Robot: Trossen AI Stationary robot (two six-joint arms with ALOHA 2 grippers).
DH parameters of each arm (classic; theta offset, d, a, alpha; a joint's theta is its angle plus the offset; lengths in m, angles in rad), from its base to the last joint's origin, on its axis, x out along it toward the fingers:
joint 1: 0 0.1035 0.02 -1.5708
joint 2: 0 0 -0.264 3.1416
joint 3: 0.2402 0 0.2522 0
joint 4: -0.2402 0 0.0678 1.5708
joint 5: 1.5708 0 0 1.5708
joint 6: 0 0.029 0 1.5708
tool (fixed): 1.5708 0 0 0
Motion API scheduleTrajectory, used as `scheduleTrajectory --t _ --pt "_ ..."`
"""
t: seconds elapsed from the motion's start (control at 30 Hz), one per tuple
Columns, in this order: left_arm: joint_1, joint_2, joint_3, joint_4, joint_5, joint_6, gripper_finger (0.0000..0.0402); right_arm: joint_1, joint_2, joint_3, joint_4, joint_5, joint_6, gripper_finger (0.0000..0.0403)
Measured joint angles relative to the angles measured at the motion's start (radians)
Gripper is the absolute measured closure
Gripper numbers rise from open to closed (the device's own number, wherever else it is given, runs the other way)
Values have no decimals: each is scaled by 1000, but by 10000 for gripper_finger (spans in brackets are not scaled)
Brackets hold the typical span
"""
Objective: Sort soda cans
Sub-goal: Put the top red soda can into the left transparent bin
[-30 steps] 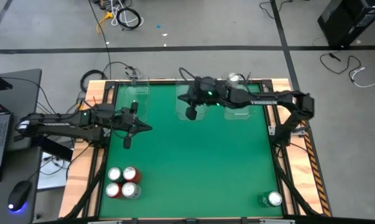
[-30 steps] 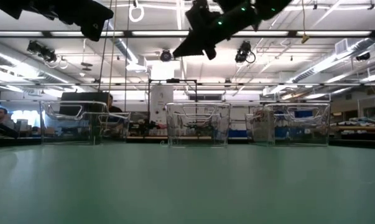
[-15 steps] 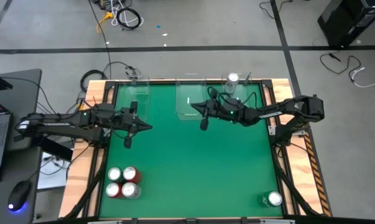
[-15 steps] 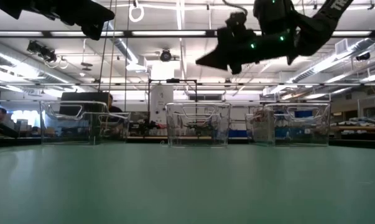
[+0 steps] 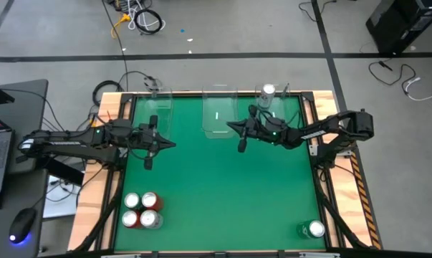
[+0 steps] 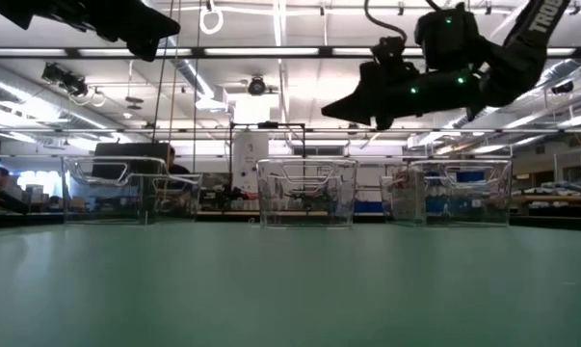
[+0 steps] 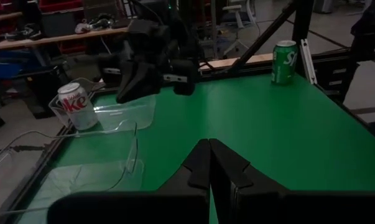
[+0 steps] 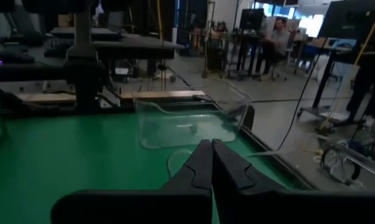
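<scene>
One silver can [image 5: 267, 91] sits in the far right bin [image 5: 276, 118]; 4 cans wait near-left [image 5: 142, 211], green can [image 5: 315, 229] near-right, both grippers [image 5: 241, 145] [image 5: 147, 162] clenched empty.

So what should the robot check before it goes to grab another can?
1. Right gripper has nothing in it: ok. Fingers shut, held above the mat near the middle bin.
2. Left gripper has nothing in it: ok. Also shut, waiting over the left side of the table.
3. Fingers open enough to fit around a can: not ok. Both are shut.
4. Cans left to sort are standing up: ok. The four-can cluster and the green can at the near edge are upright.
5. Silver-white can is in the right-hand bin: ok.
6. Which bin each colour goes in: cannot tell.
</scene>
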Motion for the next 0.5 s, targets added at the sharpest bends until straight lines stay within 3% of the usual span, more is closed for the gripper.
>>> scheduleTrajectory --t 0.5 --pt "0 0 -1 -1 -5 23 396 -10 0 -198 197 3 9 392"
